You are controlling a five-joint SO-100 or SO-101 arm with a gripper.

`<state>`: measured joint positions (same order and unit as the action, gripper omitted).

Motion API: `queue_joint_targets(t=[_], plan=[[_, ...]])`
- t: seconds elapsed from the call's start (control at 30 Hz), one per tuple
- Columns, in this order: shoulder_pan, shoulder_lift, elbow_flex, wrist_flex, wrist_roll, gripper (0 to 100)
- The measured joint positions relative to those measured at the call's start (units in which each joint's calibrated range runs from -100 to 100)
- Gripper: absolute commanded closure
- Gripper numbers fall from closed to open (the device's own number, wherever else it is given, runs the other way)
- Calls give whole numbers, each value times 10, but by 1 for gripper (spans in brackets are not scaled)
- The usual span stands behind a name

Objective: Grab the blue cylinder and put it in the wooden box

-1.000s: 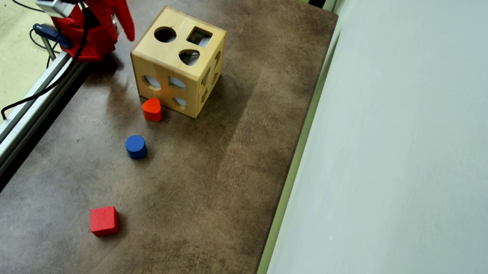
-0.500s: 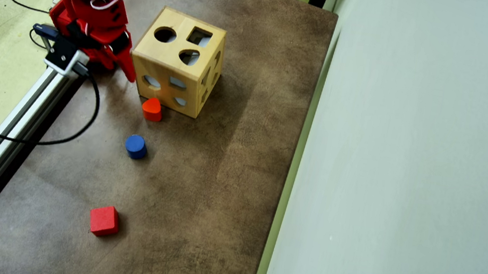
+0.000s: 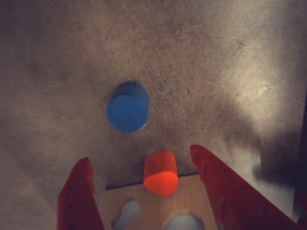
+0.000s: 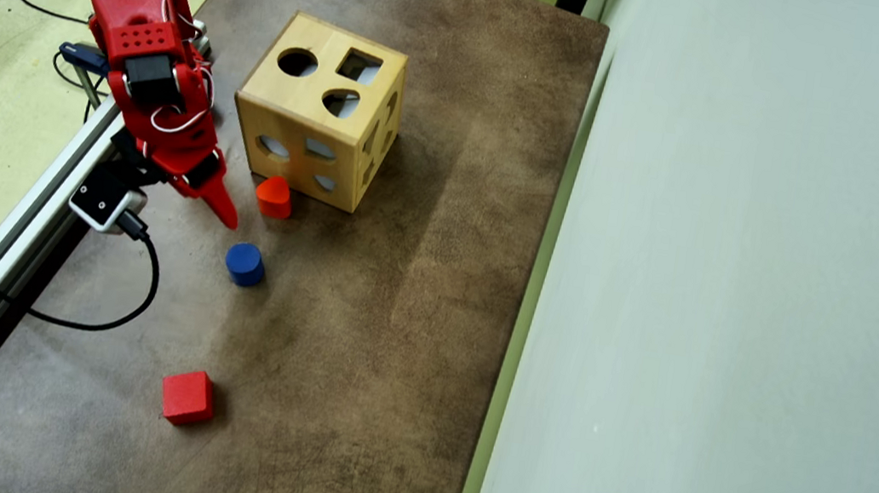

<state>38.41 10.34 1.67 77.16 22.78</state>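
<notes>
The hand [image 3: 144,165] is held released above the worktop [image 4: 395,318], near its left edge; the blue cylinder [image 4: 244,263] is left ungrasped.

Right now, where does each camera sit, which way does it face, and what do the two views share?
Wrist view: rides behind the open gripper, looking down at the blue cylinder and red-orange block; both red fingers show.
Overhead view: fixed above, looking down on the table; the red arm shows.
Shared: cylinder, red-orange block, wooden box.
</notes>
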Motion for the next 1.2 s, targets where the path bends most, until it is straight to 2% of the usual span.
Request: queue_joint_targets(t=[0.53, 1.2], plan=[[-1, 86, 0, -69, 1, 68], [-6, 118, 0, -79, 0, 68]])
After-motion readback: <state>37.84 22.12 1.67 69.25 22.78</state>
